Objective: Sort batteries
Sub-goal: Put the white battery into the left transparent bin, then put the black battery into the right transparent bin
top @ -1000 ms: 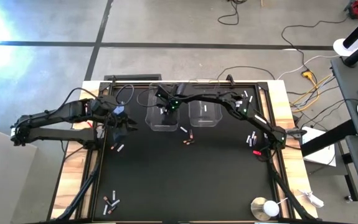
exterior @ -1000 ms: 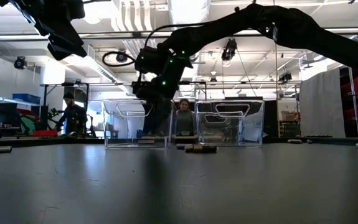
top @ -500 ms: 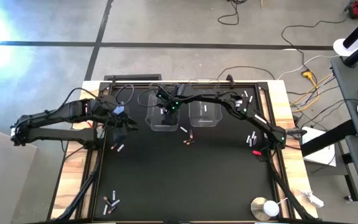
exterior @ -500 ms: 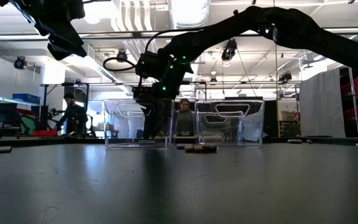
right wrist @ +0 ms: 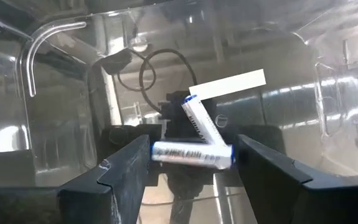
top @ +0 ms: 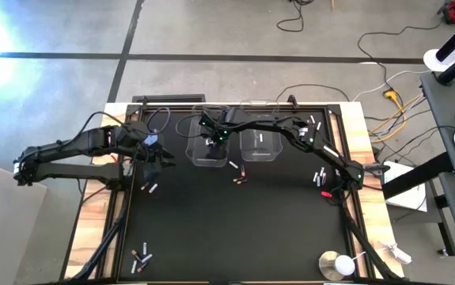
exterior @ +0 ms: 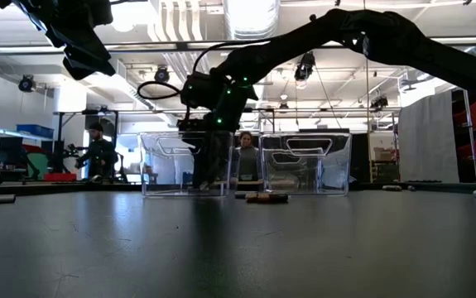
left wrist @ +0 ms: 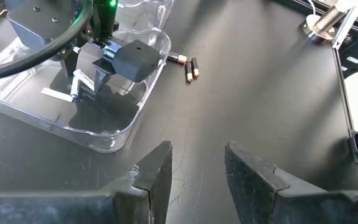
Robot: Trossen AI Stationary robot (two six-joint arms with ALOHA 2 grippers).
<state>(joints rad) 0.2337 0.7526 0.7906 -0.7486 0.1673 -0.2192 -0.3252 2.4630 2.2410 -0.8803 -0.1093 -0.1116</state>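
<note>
With its fingers apart inside the left clear bin (top: 206, 150), the right gripper (left wrist: 94, 65) should lift straight up, leaving both silvery batteries (right wrist: 194, 154) lying on the bin floor.

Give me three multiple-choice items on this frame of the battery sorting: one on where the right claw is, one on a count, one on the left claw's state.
1. Where is the right claw?
A. Inside the left clear bin
B. Over the round metal disc
C. Beside the red clip

2. How many silvery-white batteries lie between the right claw's fingers in its wrist view?
A. None
B. Two
C. Five

3. What is the state of the left claw?
A. Shut on a battery
B. Open and empty
C. Pressed onto a bin wall

Answers: 1 A, the left wrist view shows the claw reaching down into that bin. 2 B, two pale cells lie crossed on the bin floor. 3 B, its own wrist view shows a gap between the fingers with only bare table behind.
</note>
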